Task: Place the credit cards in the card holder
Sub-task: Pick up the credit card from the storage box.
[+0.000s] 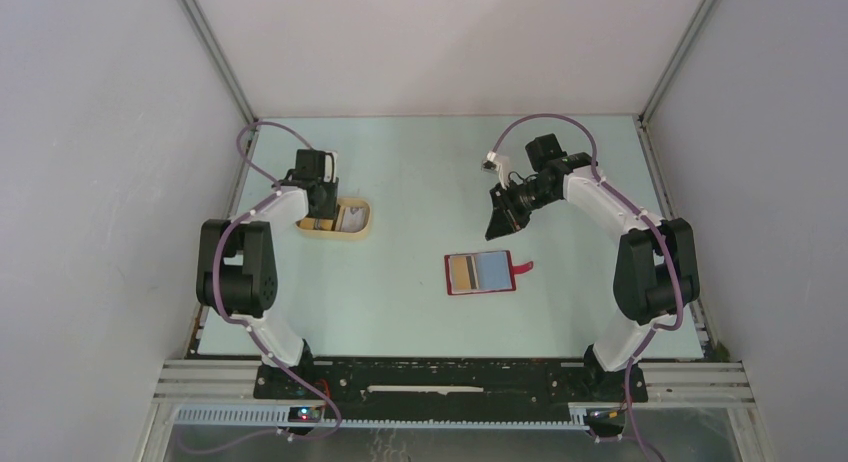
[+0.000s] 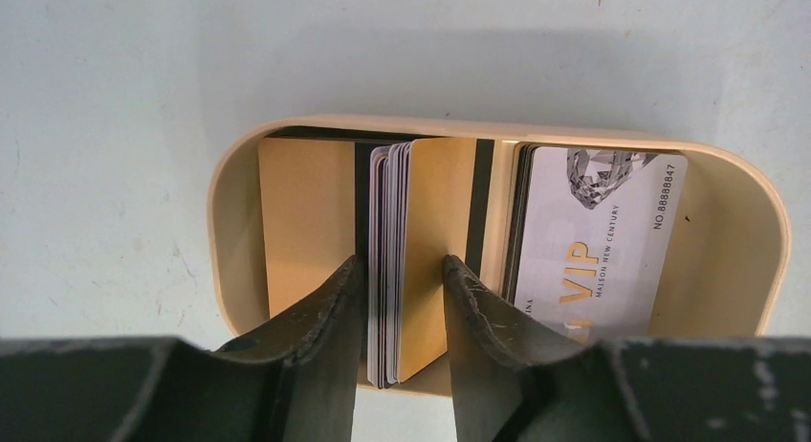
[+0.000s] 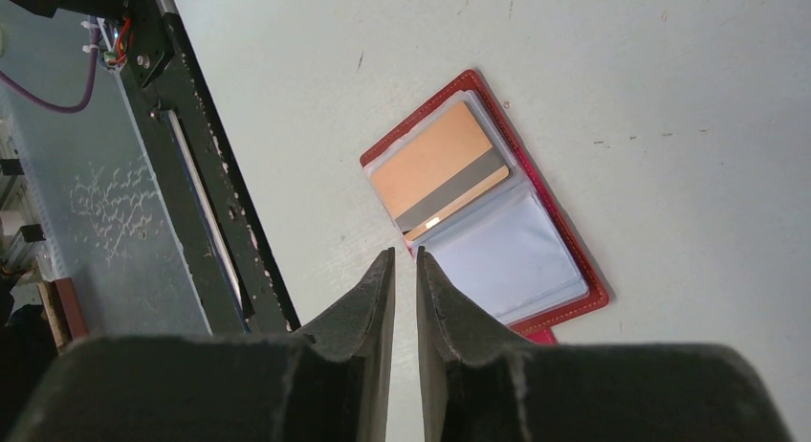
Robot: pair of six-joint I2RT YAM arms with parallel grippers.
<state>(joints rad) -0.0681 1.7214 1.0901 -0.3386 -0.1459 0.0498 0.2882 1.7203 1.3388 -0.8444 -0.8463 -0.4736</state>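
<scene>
Left fingers [image 2: 320, 327] straddle upright bundle of cards [image 2: 406, 260], one finger at each side. Flat gold card [image 2: 306, 222] left of fingers, VIP card [image 2: 593, 241] right, all inside tan tray [image 2: 239, 174]. Right fingers [image 3: 368, 308] nearly together, narrow gap, empty, above tabletop [image 3: 669, 98]. Open red wallet [image 3: 507, 251] just beyond tips, striped gold card [image 3: 435, 165] in one sleeve.
</scene>
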